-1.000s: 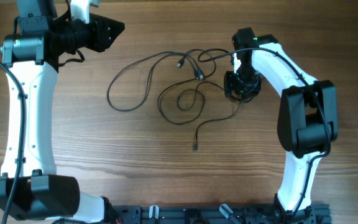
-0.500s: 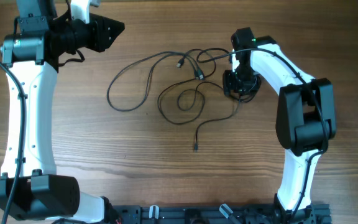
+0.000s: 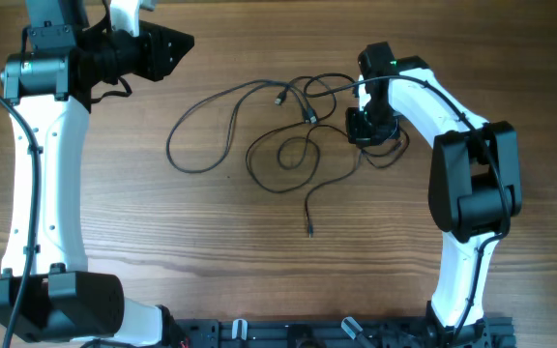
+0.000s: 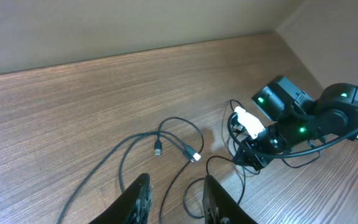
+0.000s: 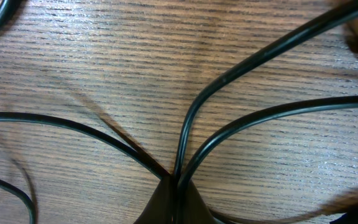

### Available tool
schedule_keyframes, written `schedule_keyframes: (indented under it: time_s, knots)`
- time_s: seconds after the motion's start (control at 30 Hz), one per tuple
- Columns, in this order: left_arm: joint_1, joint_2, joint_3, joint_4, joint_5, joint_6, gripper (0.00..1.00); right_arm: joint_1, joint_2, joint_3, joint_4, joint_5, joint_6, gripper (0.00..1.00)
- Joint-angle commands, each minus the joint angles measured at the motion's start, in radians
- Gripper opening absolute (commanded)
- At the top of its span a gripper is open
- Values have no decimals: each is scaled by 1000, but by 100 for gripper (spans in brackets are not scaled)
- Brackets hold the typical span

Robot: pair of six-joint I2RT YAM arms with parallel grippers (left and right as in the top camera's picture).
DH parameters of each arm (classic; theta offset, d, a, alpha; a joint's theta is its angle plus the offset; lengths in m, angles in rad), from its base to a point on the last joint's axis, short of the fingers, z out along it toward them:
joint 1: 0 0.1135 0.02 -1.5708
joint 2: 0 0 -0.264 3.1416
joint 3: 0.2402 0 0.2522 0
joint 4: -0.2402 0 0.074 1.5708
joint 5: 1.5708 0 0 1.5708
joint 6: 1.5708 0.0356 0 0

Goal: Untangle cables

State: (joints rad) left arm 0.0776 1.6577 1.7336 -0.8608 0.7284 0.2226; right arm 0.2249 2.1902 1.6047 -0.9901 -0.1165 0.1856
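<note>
Now several cables (image 5: 225, 79) are clamped by the right hand (image 5: 173, 194) at the tabletop (image 3: 211, 261); the left hand (image 4: 174, 190) is seen apart, empty.

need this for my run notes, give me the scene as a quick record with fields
task: untangle cables
cables: thin black strands, tangled on the wooden table, plug ends lying loose
right gripper: shut on cables at the tangle's right edge, several strands meeting at its fingertips
left gripper: open, empty, off to the left, apart from the tangle
progress: not yet untangled
</note>
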Motion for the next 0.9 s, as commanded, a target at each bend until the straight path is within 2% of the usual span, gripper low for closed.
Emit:
schedule_keyframes:
  time_s: [0.0,0.47,0.7,0.87]
  knots:
    - [-4,8,-2,-1,16,9,29,-2,43,-16,15,8,26,5]
    - [-4,8,-2,-6,15,9,30,-2,-3,88,1,-5,79,5]
    - [-4,8,-2,-6,15,9,30,-2,-102,106,3,-5,78,5]
    - [-4,8,-2,-6,15,9,32,-2,-187,206,-8,-21,80,5]
